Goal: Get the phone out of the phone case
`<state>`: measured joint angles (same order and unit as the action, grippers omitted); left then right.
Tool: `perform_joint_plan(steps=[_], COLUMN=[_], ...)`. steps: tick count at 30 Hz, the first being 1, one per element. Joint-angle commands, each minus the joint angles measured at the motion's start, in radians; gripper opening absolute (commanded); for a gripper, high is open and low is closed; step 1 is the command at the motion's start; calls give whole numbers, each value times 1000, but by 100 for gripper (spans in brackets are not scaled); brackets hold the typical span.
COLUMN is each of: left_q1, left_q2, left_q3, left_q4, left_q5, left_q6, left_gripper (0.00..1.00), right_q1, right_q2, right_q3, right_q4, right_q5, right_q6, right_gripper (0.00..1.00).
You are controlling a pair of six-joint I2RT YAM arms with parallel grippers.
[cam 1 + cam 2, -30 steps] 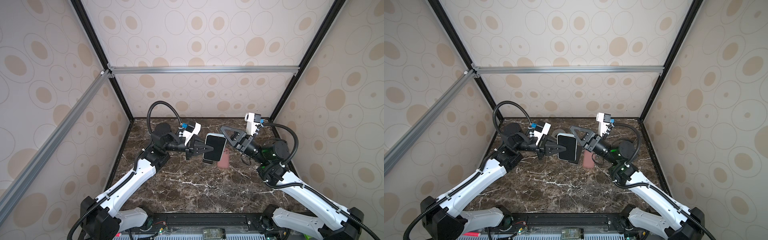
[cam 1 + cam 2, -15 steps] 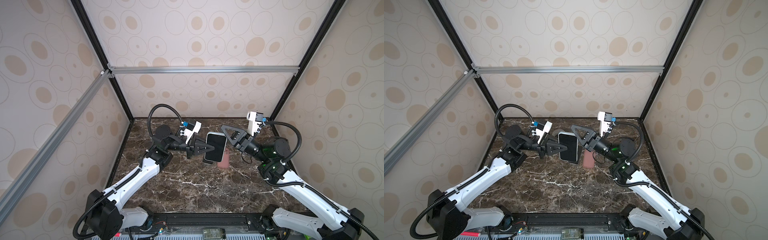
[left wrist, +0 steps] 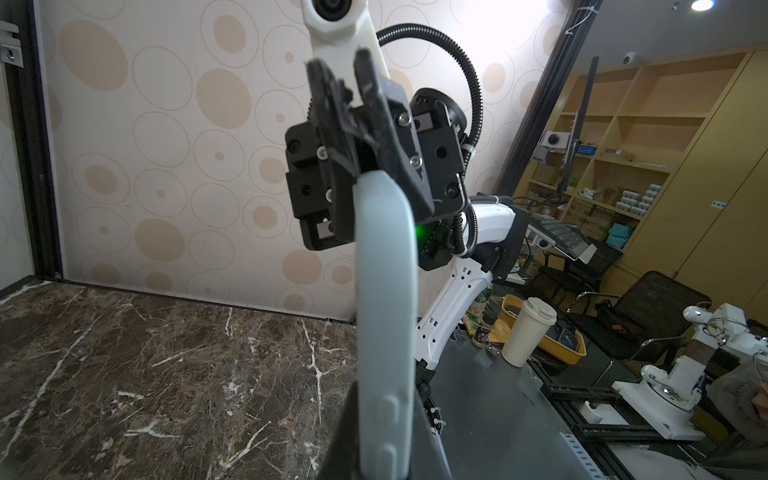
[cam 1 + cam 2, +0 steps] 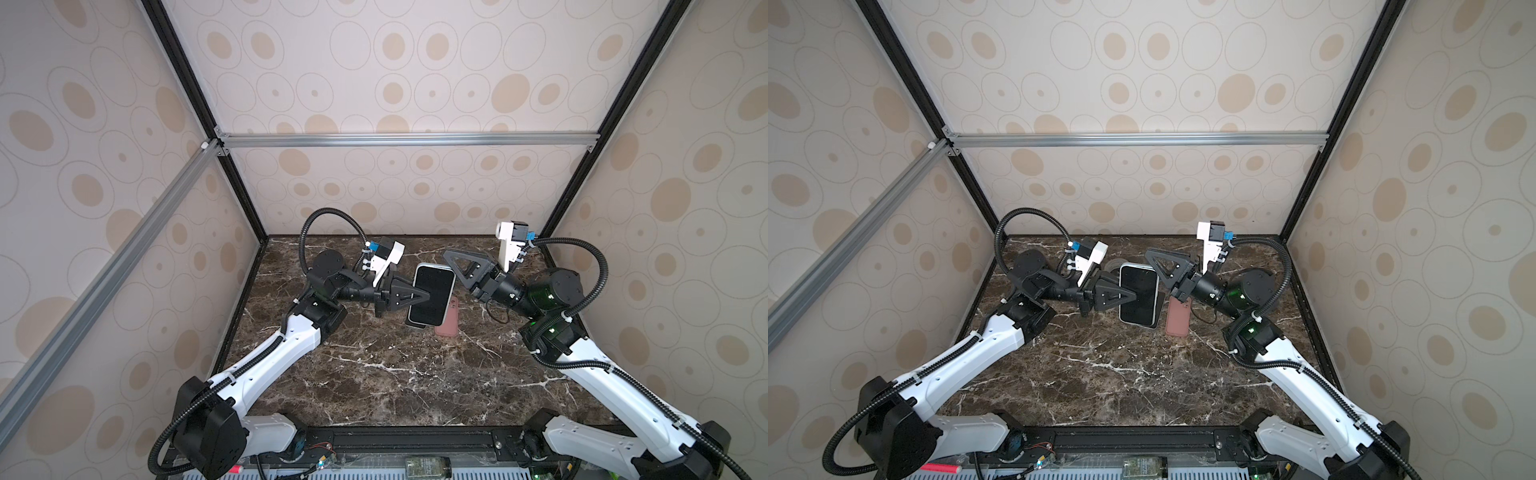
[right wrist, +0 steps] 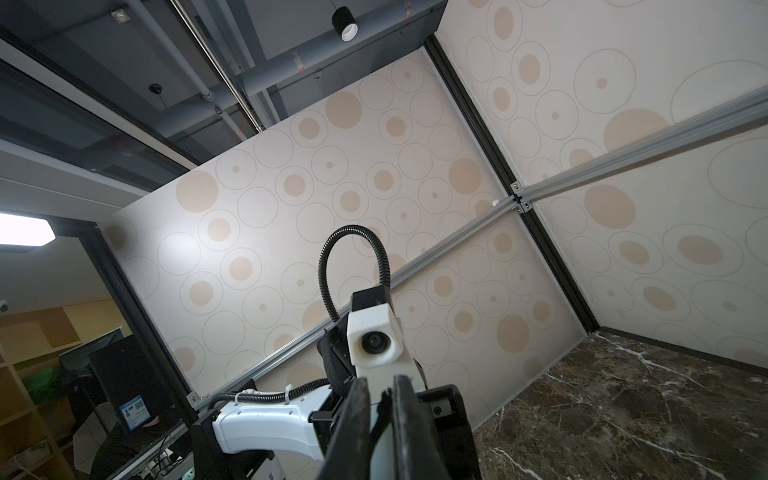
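Gleaming black-faced phone (image 4: 430,296), rounded corners

Robotics lab, framed enclosure (image 4: 407,139), storage shelves (image 3: 660,116)

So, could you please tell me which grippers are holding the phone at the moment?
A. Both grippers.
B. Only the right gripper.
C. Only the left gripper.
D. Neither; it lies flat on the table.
A: the left gripper clamps the side edge of the phone, and the right gripper pinches its top corner, so it is held above the marble table.
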<state>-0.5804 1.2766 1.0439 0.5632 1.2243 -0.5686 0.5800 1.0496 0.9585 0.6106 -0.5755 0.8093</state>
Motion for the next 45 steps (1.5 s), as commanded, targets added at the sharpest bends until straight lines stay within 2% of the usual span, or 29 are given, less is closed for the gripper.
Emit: perform_joint_plan(steps=[1, 6, 11, 17, 23, 29, 32, 35, 37, 40, 45], left_q1=[-69, -86, -100, -105, -105, -104, -95, -78, -58, -23, 7], left_q2=[-39, -40, -40, -40, -47, -73, -88, -101, -109, -109, -111], left_q3=[87, 90, 94, 102, 99, 85, 56, 28, 8, -28, -68], left_q4=[259, 253, 237, 218, 166, 12, 25, 57, 98, 193, 293], left_q5=[0, 6, 15, 20, -1, -106, -127, -143, -149, -140, -128], left_q6=[16, 19, 32, 44, 79, 186, 180, 150, 109, 19, -59], left_gripper=[0, 0, 0, 0, 0, 0, 0, 0, 0, 0, 0], right_q1=[13, 13, 12, -15, -22, -24, -23, -23, -24, -26, -25], right_q2=[87, 72, 84, 121, 103, -22, -108, -197, -252, -317, -380], right_q3=[-88, -89, -75, -71, -70, -81, -76, -77, -88, -118, -142], right_q4=[-272, -353, -395, -348, -357, -370, -447, -569, -628, -613, -462], right_q5=[-73, -34, -46, -123, -110, -36, 79, 277, 357, 310, 125], right_q6=[-49, -170, -295, -317, -335, -354, -387, -397, -405, -402, -345], right_gripper=[0, 0, 0, 0, 0, 0, 0, 3, 13, 25, 34])
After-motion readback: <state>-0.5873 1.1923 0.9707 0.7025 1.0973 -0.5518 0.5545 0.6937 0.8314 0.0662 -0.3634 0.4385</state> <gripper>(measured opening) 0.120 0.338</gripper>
